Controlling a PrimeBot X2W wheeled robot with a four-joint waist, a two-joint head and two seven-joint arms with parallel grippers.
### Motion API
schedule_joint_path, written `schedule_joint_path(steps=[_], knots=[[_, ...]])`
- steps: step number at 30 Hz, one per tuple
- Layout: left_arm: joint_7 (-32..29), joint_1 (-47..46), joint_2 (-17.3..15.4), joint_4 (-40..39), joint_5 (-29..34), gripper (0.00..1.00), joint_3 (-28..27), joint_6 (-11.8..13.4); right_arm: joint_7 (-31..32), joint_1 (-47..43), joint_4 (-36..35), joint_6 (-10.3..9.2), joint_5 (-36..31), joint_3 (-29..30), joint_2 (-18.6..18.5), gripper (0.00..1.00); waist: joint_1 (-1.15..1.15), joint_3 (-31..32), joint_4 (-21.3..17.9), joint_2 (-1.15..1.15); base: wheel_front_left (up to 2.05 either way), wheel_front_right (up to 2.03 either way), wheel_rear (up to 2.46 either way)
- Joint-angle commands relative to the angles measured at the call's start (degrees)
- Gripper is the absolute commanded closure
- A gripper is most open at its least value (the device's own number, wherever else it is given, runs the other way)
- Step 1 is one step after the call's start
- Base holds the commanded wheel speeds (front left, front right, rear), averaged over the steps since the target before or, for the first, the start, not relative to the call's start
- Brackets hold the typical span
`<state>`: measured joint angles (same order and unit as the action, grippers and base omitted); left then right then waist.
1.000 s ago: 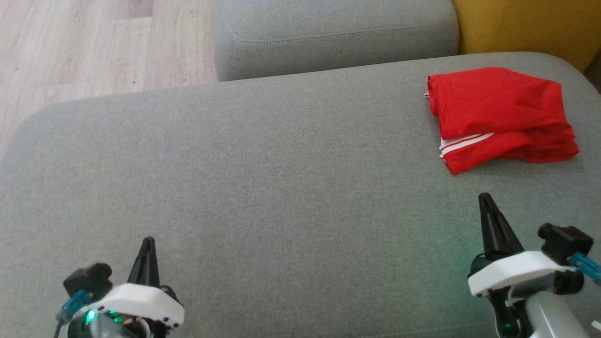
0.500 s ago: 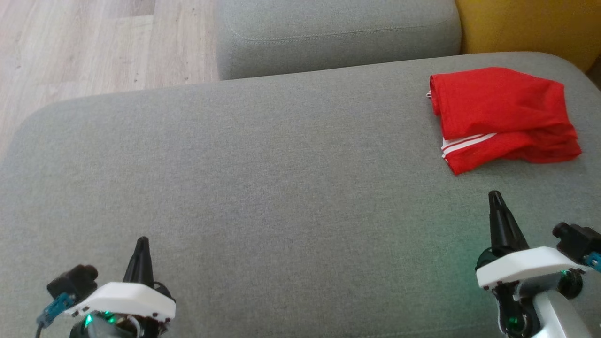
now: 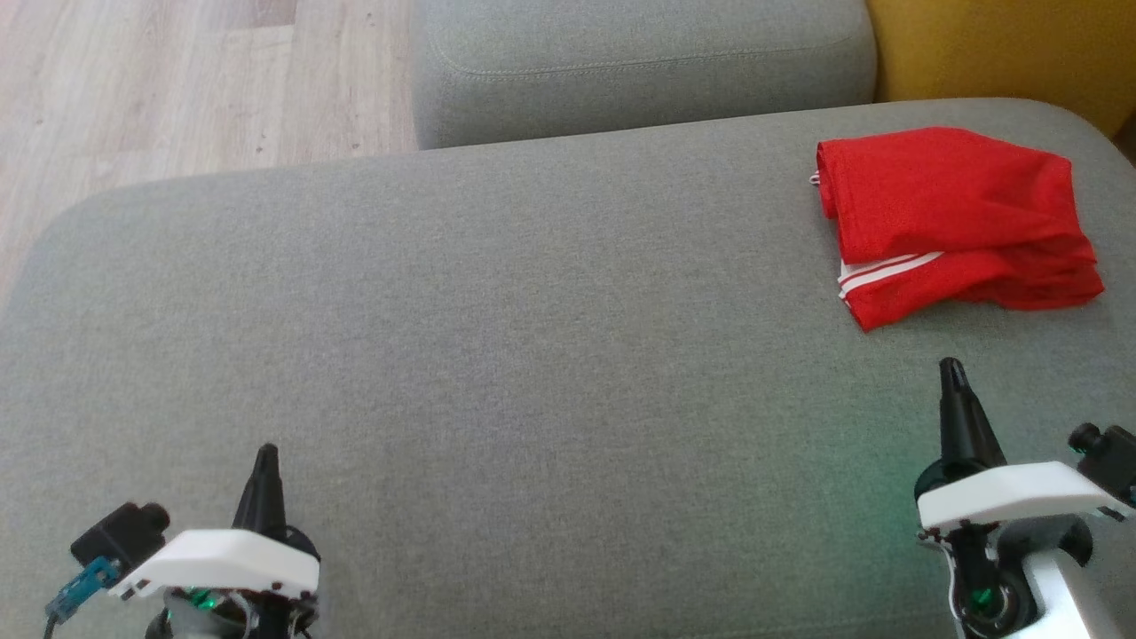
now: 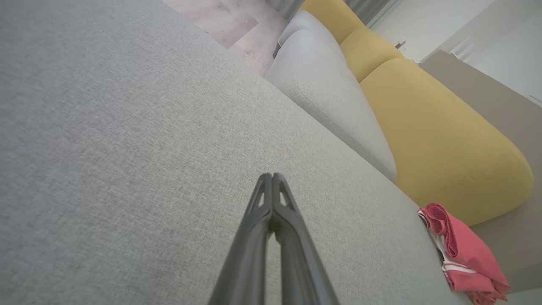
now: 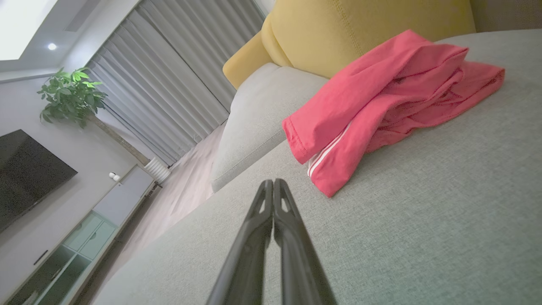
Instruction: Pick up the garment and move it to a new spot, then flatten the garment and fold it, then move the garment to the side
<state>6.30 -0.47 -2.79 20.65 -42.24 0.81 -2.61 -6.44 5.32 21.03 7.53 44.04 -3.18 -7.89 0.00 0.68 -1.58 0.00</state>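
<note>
Left pincer (image 3: 266, 453) and right pincer (image 3: 951, 366) pinched shut, empty; folded shorts (image 3: 954, 222) at two o'clock; a careless snag could unfold them.

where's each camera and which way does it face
head view: on the head, looking down at the grey sofa seat; left claw lower left, right claw lower right
left wrist view: along the left claw, across the seat toward the yellow cushion
right wrist view: along the right claw, toward the red shorts
shared: all three show the red shorts
</note>
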Motion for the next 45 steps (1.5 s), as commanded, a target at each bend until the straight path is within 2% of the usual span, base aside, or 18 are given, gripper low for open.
schedule_joint_path(steps=[1,45], knots=[[-0.33,-3.61,-0.23,-2.05,-1.39,1.0,-1.6,-0.6,0.37,2.24,-2.3,-0.02,1.4,0.2,-0.01,1.0,0.0,-0.01,0.02,0.0,0.0,0.0,0.0],[-7.42,-4.81,-0.15,-4.62,-28.94,1.0,-4.87,-3.03,7.53,1.46,-4.97,-0.03,27.91,5.62,2.84,1.0,0.0,-0.49,0.91,0.0,0.0,0.0,0.0]])
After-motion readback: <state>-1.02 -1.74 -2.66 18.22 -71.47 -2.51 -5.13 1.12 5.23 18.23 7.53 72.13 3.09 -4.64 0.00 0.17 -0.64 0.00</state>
